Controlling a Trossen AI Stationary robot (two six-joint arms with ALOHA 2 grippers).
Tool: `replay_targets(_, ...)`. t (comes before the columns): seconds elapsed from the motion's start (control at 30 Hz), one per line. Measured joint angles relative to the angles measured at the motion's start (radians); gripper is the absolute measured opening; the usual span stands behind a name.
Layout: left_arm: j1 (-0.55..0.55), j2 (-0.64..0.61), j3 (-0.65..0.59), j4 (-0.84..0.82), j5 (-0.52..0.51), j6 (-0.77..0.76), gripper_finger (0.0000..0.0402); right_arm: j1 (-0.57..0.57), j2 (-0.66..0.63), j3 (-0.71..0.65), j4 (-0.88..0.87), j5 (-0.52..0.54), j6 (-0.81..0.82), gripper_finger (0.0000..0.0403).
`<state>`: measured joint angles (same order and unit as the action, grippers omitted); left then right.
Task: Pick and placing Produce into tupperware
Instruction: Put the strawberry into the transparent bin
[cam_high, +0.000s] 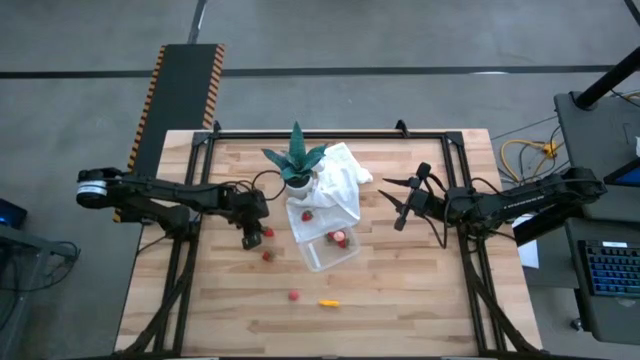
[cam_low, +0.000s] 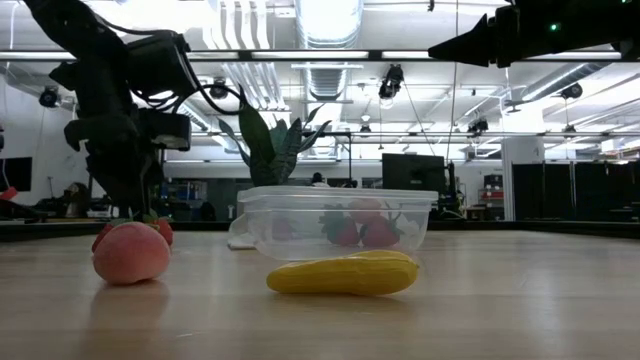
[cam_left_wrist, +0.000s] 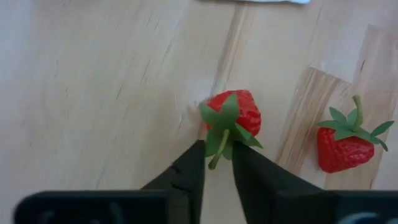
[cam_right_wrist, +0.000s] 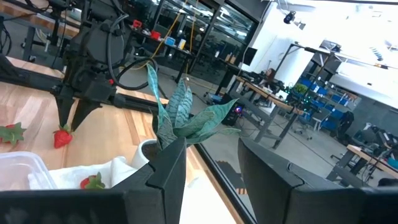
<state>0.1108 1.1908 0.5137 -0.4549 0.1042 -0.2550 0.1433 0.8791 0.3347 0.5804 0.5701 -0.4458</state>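
In the high view the left gripper (cam_high: 250, 240) sits left of centre, tip down on the wooden counter (cam_high: 420, 290), closing around the green stem of a red strawberry (cam_left_wrist: 231, 114). The left wrist view shows its two dark fingers (cam_left_wrist: 186, 171) either side of that stem, not yet pinching it, with the fruit resting on the wood. A second strawberry (cam_left_wrist: 343, 147) lies just beside it, apart from the gripper.

The tupperware (cam_high: 328, 250) stands at the centre of the high view, partly over a white cloth (cam_high: 340, 180), with a few red pieces inside; the low view shows two strawberries through its clear wall (cam_low: 340, 225). A green spiky potted plant (cam_high: 296, 160) stands just above it in the frame.

Lower in the high view, a small red piece (cam_high: 293, 295) and a yellow-orange elongated piece (cam_high: 328, 302) lie on bare wood. In the low view a pale pink fruit (cam_low: 131, 252) sits at the left.

The right gripper (cam_high: 400, 200) hangs right of centre, released, its fingers (cam_right_wrist: 161, 180) spread apart and holding nothing.
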Motion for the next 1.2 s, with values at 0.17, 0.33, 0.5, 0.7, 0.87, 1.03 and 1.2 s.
replay_targets(0.17,0.000,0.000,0.000,0.000,0.008,0.000,0.0007,0.000,0.000,0.000,0.000,0.000,-0.001,0.0139)
replay_targets(0.33,0.000,0.000,-0.001,0.002,0.018,0.003,0.0001,0.000,0.000,0.000,0.000,0.000,-0.001,0.0139)
replay_targets(0.5,0.000,-0.001,0.020,0.001,0.025,0.012,0.0001,0.000,0.000,0.000,0.000,0.000,-0.003,0.0139)
replay_targets(0.7,0.000,-0.021,0.080,-0.027,0.027,0.055,0.0000,0.000,0.000,0.000,0.000,0.000,-0.003,0.0139)
replay_targets(0.87,-0.001,-0.030,0.145,-0.030,0.046,0.081,0.0000,0.000,0.000,0.000,0.000,0.000,-0.008,0.0139)
replay_targets(1.03,-0.006,-0.021,0.222,-0.027,0.055,0.147,0.0000,0.000,0.000,0.000,0.000,0.000,-0.009,0.0139)
replay_targets(1.2,-0.019,0.023,0.292,-0.025,0.079,0.165,0.0000,0.000,0.000,0.000,0.001,0.000,-0.011,0.0139)
